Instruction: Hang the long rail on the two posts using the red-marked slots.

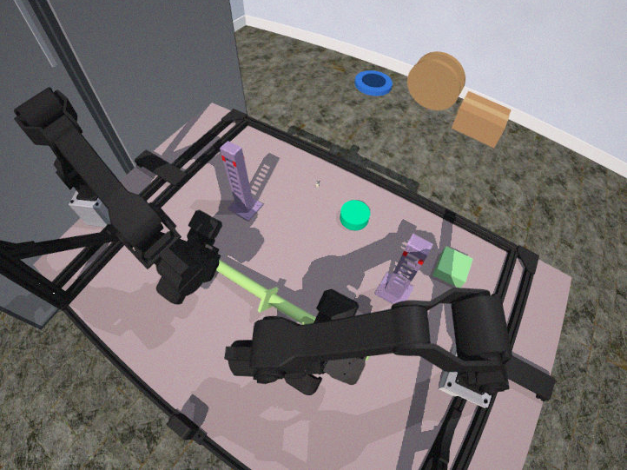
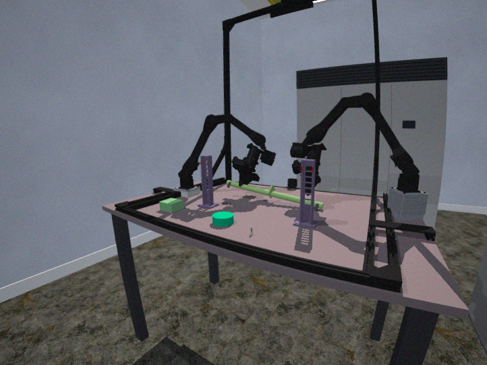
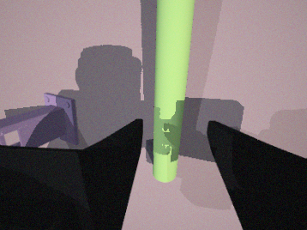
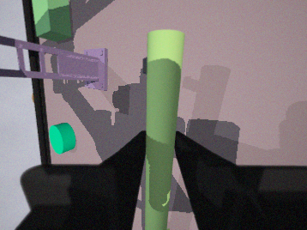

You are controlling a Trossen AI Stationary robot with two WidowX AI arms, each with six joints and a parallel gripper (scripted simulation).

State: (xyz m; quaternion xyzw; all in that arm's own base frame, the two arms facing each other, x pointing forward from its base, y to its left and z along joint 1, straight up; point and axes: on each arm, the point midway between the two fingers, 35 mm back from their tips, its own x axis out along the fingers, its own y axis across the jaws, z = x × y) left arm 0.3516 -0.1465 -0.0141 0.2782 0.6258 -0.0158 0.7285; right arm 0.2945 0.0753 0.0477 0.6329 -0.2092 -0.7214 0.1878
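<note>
The long light-green rail [image 1: 246,284] [image 2: 280,194] [image 3: 173,69] [image 4: 163,94] lies stretched between my two arms, low over the pink table [image 1: 293,177]. My right gripper [image 1: 319,336] [image 2: 245,181] [image 4: 159,135] is shut on the rail near one end. My left gripper [image 1: 211,268] [image 3: 175,126] straddles the other end, open, with a gap on both sides of the rail. Two purple slotted posts stand upright, one post [image 1: 237,177] [image 2: 307,190] near the left arm, the other post [image 1: 407,274] [image 2: 207,180] near the right arm. Each bears red marks near its top.
A teal disc [image 1: 354,214] [image 2: 222,218] [image 4: 62,138] sits between the posts. A green cube [image 1: 452,266] [image 2: 171,205] [image 4: 51,13] stands beside the right arm's post. A tiny object [image 1: 316,182] lies toward the table's far edge. Black frame rails [image 1: 366,158] border the table.
</note>
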